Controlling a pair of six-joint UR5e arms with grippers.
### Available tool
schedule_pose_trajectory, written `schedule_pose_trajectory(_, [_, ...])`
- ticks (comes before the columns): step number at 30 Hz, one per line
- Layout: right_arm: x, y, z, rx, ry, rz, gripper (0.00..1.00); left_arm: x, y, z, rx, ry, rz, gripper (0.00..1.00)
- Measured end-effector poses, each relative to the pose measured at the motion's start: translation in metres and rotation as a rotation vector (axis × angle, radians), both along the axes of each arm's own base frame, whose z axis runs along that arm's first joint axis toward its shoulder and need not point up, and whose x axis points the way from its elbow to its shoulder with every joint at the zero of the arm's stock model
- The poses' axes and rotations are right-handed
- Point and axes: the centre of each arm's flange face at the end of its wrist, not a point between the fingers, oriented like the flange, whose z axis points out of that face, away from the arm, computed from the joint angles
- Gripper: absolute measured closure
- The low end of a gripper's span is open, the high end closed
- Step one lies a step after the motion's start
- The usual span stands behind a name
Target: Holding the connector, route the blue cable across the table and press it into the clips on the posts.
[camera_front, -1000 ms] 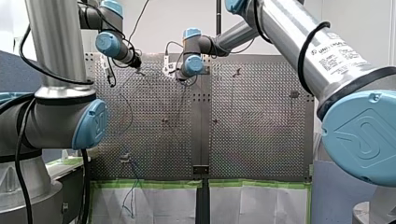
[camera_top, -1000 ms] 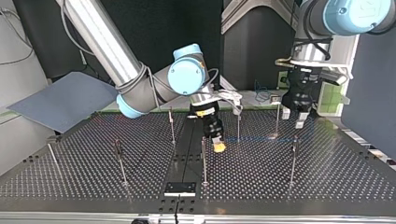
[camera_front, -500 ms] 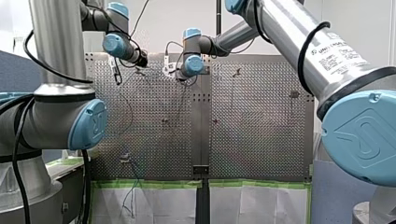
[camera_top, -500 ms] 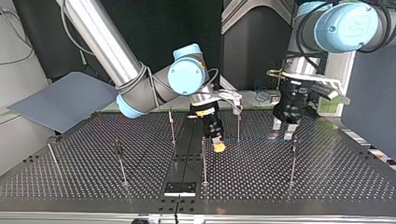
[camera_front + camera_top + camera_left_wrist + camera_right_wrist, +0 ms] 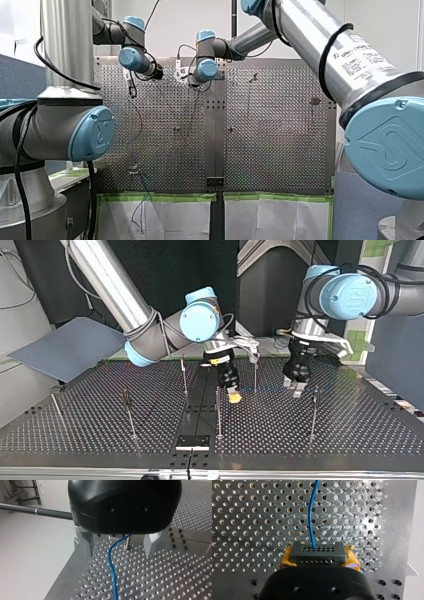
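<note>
My right gripper [image 5: 319, 560] is pinching the black rectangular connector with rows of small holes [image 5: 317, 551] between its yellow pads [image 5: 286, 560]. The thin blue cable [image 5: 312, 517] is running straight ahead from it over the perforated metal table [image 5: 249, 517]. My left gripper [image 5: 119, 547] is hanging with its metal fingers [image 5: 86, 542] spread. The cable is passing between them and touching neither.

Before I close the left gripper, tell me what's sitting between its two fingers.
In the left wrist view, the blue cable runs between the left gripper's open fingers, beside a thin metal post. Otherwise only perforated table shows there.
</note>
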Motion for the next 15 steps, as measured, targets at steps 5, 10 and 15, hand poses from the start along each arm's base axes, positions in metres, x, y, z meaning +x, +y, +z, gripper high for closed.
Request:
schedule_pose_trajectory(5, [0.000,0.000,0.000,0.000,0.000,0.000,1.00,0.013,0.001,0.008,-0.009,-0.022,0.026,0.00])
schedule_pose_trajectory(10, [0.000,0.000,0.000,0.000,0.000,0.001,1.00,0.026,0.001,0.005,-0.012,-0.018,0.030,0.00])
schedule_pose_trajectory(15, [0.000,0.000,0.000,0.001,0.001,0.001,1.00,0.034,0.002,0.000,-0.019,-0.016,0.033,0.00])
